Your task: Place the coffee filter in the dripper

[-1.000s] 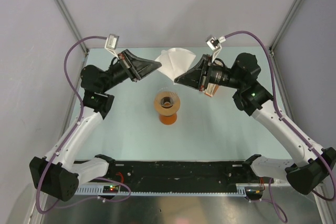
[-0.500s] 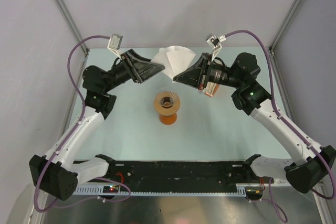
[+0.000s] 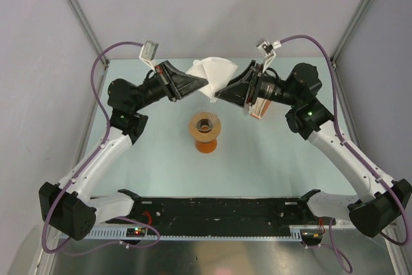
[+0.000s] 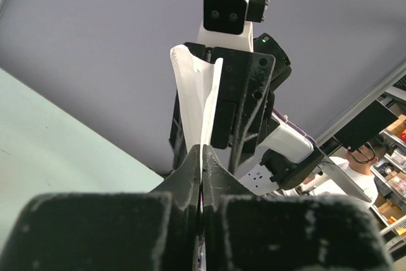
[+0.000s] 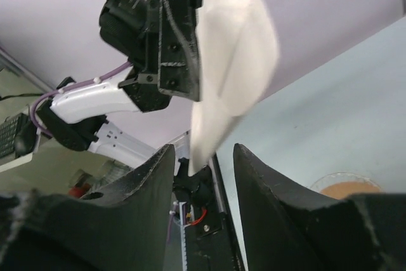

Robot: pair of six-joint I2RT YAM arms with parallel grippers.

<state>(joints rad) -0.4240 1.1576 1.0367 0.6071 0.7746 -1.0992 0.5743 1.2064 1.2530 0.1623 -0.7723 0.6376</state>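
Observation:
The coffee filter (image 3: 217, 71) is a thin white paper fan held in the air at the back of the table, between my two grippers. My left gripper (image 3: 205, 84) is shut on its left edge; in the left wrist view the filter (image 4: 193, 93) rises from the closed left gripper (image 4: 202, 150). My right gripper (image 3: 219, 96) is open, and in the right wrist view the filter's (image 5: 235, 55) lower tip hangs between the spread jaws of that gripper (image 5: 203, 148). The tan-brown dripper (image 3: 204, 122) with its dark hole sits below and in front of both grippers.
The dripper rests on an orange vessel (image 3: 206, 145) at the table's middle. A tan-and-white ribbed filter stack (image 3: 257, 107) lies under my right wrist. A clear rim with tan inside (image 5: 346, 187) shows low right in the right wrist view. Frame posts stand at the back corners.
My left gripper has moved right, up to the filter's left edge. My right gripper has stayed by the filter, shifting only slightly.

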